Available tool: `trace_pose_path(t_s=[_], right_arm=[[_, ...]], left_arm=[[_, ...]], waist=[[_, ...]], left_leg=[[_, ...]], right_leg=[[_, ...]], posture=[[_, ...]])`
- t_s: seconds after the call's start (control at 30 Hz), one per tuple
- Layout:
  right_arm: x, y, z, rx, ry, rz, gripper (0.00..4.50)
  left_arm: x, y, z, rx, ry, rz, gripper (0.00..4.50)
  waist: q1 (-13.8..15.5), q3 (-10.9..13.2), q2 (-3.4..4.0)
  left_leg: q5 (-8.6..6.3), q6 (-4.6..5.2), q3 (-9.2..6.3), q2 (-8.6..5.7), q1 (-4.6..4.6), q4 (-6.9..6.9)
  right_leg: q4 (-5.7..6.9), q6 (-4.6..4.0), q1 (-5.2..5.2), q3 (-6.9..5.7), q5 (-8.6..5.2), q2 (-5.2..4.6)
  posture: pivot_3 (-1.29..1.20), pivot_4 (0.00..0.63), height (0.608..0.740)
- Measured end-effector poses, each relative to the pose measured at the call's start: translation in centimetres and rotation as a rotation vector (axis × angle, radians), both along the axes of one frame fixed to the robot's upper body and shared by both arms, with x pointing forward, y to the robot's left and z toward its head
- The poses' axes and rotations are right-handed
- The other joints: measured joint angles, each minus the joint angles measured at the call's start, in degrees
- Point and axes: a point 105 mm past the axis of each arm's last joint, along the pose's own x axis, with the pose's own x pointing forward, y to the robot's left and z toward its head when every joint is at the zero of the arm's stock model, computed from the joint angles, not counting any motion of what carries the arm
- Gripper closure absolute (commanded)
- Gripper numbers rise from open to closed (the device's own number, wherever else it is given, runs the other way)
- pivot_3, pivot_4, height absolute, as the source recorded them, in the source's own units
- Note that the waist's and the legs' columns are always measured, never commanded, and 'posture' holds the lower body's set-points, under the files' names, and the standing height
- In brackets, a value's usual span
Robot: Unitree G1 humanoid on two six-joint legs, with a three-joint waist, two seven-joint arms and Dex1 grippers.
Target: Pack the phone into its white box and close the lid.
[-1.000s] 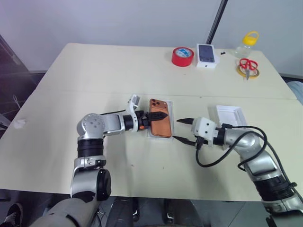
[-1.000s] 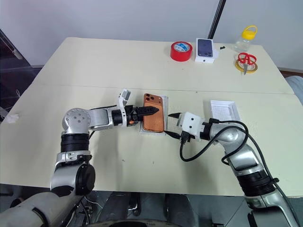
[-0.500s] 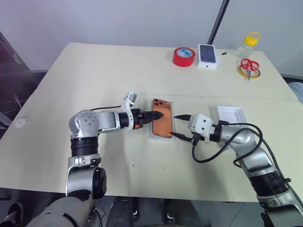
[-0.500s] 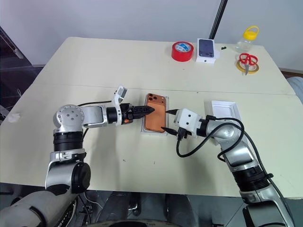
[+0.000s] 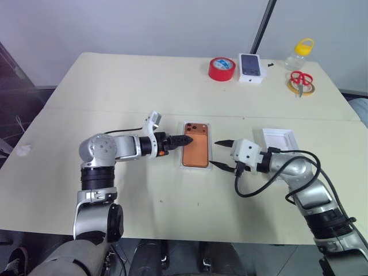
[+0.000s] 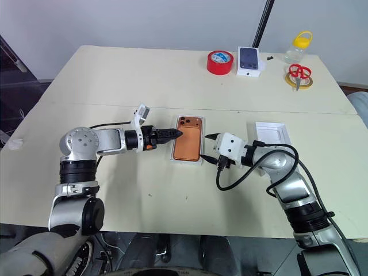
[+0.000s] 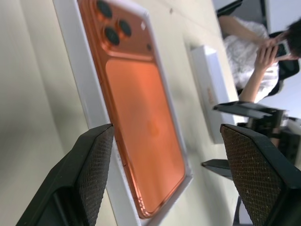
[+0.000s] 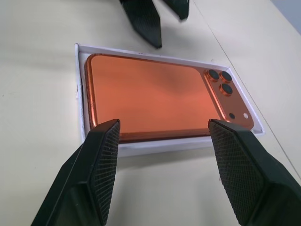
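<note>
**Phone seated in tray; lid not yet fitted**

On the broad cream-coloured table (image 5: 115, 86), at mid-width: shallow white rectangular box (image 5: 196, 167), thin-walled, with the flat copper-orange smartphone (image 5: 195, 150) lying back-up inside, framed by the white rim on all sides in both wrist views. Long axis running away from the robot; dark camera-lens cluster at the far end, toward the left corner. Seating flat, by appearance.

To the right, well apart from the box: plain white shallow lid (image 5: 281, 140), open side up, untouched.

Left gripper (image 5: 186, 139) at the box's left edge, black fingers spread, holding nothing. Right gripper (image 5: 221, 153) just off the box's right edge, fingers likewise spread and empty.

Judged status: packing step done, lid step pending. Next move: both grippers close at the sides of the box with the phone.
</note>
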Motion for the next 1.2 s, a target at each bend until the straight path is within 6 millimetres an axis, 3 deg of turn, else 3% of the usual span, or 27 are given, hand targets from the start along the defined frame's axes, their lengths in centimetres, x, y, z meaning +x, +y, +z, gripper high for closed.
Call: trace_pose_path(t_s=[0.1, 0.17, 0.2, 0.27, 0.47, 0.6, 0.77, 1.03, 1.2], right_arm=[[1.0, -1.0, 0.0, -0.001, 0.019, -0.047, 2.76], [1.8, -1.6, 0.3, -0.011, -0.006, -0.083, 3.82], [2.1, -1.8, 0.4, -0.027, -0.026, -0.100, 3.84], [2.7, -2.2, 0.3, -0.050, -0.039, -0.128, 4.50], [3.7, -2.8, -1.8, -0.161, -0.072, -0.175, 4.50], [3.8, -2.4, -3.1, -0.209, -0.074, -0.175, 4.50], [3.8, -2.2, -3.1, -0.199, -0.074, -0.171, 4.50], [2.8, -8.4, -2.7, -0.302, -0.036, -0.296, 4.50], [1.4, -9.7, -2.9, -0.321, -0.010, -0.313, 4.50]], left_arm=[[1.7, 1.4, 0.5, 0.049, -0.095, 0.118, 2.03], [3.4, 3.3, 0.6, 0.190, -0.227, 0.228, 3.11], [3.8, 3.9, 0.6, 0.242, -0.284, 0.249, 3.62], [3.9, 4.0, 0.2, 0.294, -0.345, 0.233, 4.47], [2.5, 2.6, -3.6, 0.435, -0.345, 0.047, 4.47], [2.7, 1.0, -3.7, 0.482, -0.398, -0.026, 4.47], [2.0, -3.5, -4.1, 0.418, -0.424, -0.159, 4.47], [1.1, -10.0, -4.1, 0.326, -0.415, -0.296, 4.47], [0.8, -11.5, -3.8, 0.309, -0.447, -0.335, 4.47]], waist=[[-0.06, 0.00, 0.00], [-0.19, 0.00, 0.00], [-0.23, -0.01, 0.01], [-0.13, -0.01, 0.02], [-0.03, -0.01, 0.02], [0.00, -0.03, 0.05], [0.50, -0.04, 0.07], [1.34, -0.02, 0.07], [0.78, -0.02, 0.09]], left_leg=[[0.00, 0.00, 0.00, 0.00, 0.01, 0.02], [0.01, -0.03, 0.01, 0.01, 0.03, -0.02], [0.02, -0.04, 0.02, 0.01, 0.03, -0.08], [0.02, -0.06, 0.02, 0.02, 0.02, -0.11], [0.02, -0.04, 0.04, 0.00, -0.01, 0.00], [0.02, -0.03, 0.03, 0.00, 0.00, 0.00], [0.01, 0.03, 0.02, -0.04, -0.02, 0.08], [-0.22, 0.41, 0.05, -0.11, -0.16, 0.37], [-0.35, 0.62, 0.00, 0.02, -0.07, 0.39]], right_leg=[[0.00, -0.01, 0.01, 0.00, 0.01, 0.00], [0.00, -0.02, 0.00, 0.00, 0.01, 0.01], [0.00, -0.02, -0.02, 0.00, 0.00, 0.01], [0.00, -0.01, -0.04, 0.00, 0.00, 0.00], [-0.01, -0.04, -0.02, -0.03, -0.01, -0.04], [0.00, -0.04, -0.01, -0.03, -0.01, -0.04], [0.00, 0.00, 0.05, -0.08, -0.01, 0.04], [-0.03, 0.11, 0.08, -0.11, -0.07, -0.01], [0.05, 0.11, 0.10, -0.11, -0.07, 0.03]], posture=[[0.00, 0.150, 0.733], [0.00, 0.150, 0.733], [0.00, 0.150, 0.733], [0.00, 0.150, 0.733], [0.00, 0.150, 0.733], [0.00, 0.150, 0.733], [0.00, 0.150, 0.733], [0.00, 0.150, 0.733], [0.00, 0.150, 0.733]])
